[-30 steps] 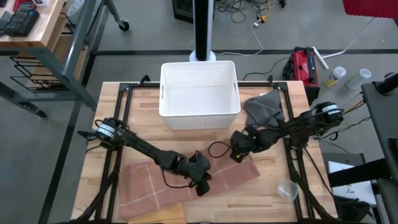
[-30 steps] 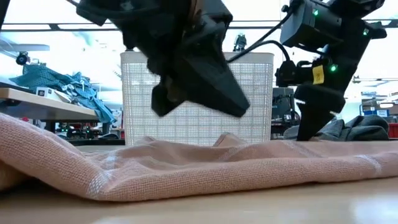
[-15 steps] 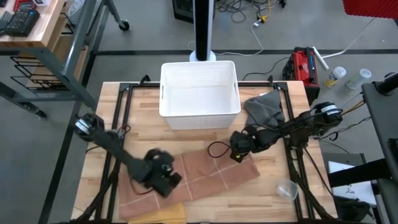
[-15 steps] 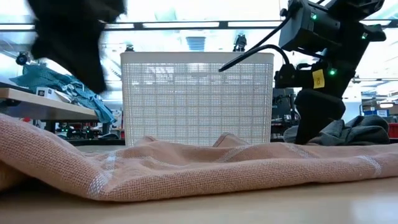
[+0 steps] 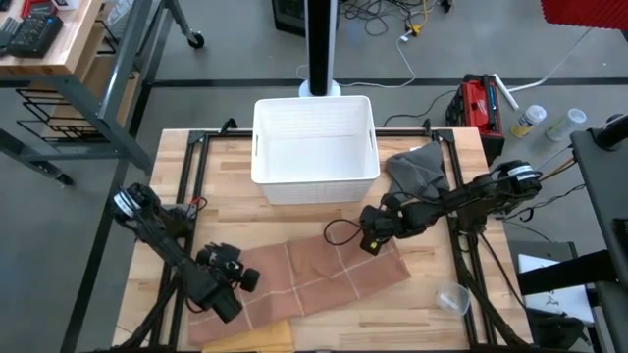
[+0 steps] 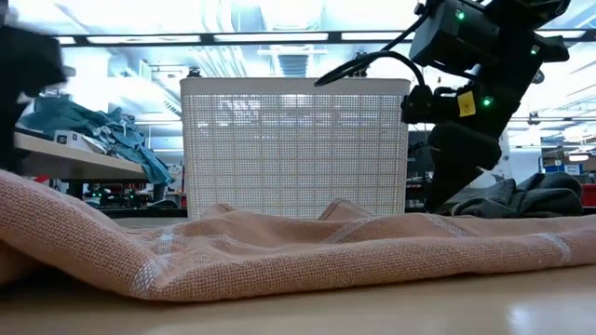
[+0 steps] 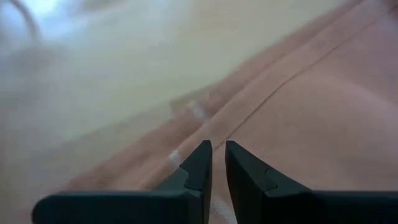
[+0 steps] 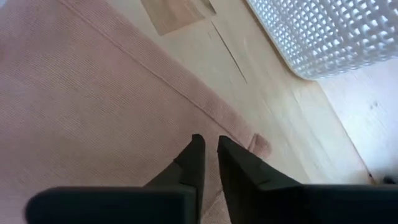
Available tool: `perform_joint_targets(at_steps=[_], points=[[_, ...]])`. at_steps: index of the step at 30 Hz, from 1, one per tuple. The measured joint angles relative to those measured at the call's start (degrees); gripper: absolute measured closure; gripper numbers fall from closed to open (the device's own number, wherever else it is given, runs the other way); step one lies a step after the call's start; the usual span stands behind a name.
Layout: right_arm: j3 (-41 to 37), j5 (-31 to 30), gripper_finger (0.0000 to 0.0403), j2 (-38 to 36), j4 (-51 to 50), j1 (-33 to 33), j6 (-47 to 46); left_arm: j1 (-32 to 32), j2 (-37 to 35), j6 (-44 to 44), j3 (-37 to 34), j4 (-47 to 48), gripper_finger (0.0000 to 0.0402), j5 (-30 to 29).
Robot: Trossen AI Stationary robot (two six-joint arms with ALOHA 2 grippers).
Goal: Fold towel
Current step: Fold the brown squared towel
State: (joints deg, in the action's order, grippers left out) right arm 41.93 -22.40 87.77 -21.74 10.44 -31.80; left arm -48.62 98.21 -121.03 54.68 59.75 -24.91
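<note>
A pink towel with pale stripes lies spread and rumpled on the wooden table, its length running left to right. My left gripper hangs shut above the towel's left part, close to its hemmed edge; its fingers have nothing between them. My right gripper is shut and points down at the towel's far edge near the far right corner. In the low view its lower end reaches down to the cloth. My right gripper comes at the towel's far edge from above, pointing down, with no cloth seen between its shut fingers. Whether its tips touch the towel I cannot tell. My left gripper touches nothing.
A white perforated basket stands at the table's far middle. A grey cloth lies at the far right, beside my right arm. A clear cup sits near the right front corner. A tan flat piece lies at the near edge.
My left gripper has swung from over the towel's middle toward the table's left edge and risen, ending above the towel's left part. The towel lies as it did. My right gripper has stayed at the far edge.
</note>
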Motion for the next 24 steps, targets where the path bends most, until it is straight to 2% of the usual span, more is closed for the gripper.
perform_joint_targets(at_steps=[4,10,13,17,22,24], points=[[0.0,4.2,0.0399,0.0,-0.3,0.0,1.1,0.0,0.0,0.3,-3.7,-7.2,0.0365,0.0],[0.0,6.3,0.0402,-2.3,-0.8,0.0,1.9,0.0,0.0,0.5,-4.4,-8.5,0.0364,-0.1],[0.0,6.0,0.0403,-5.9,-1.9,0.1,2.4,0.0,0.0,1.3,-4.0,-8.4,0.0364,-0.2],[0.0,2.5,0.0403,-9.6,-8.1,-2.0,1.5,0.1,0.0,2.0,-3.9,-8.6,0.0363,-1.3],[-0.4,12.8,0.0403,-8.9,-8.8,-8.6,1.0,0.1,-0.1,2.2,-3.8,-9.6,0.0365,-4.4],[-0.3,13.4,0.0402,-7.6,-8.0,-10.5,1.0,0.1,-0.2,2.3,-3.8,-9.7,0.0365,-4.5]])
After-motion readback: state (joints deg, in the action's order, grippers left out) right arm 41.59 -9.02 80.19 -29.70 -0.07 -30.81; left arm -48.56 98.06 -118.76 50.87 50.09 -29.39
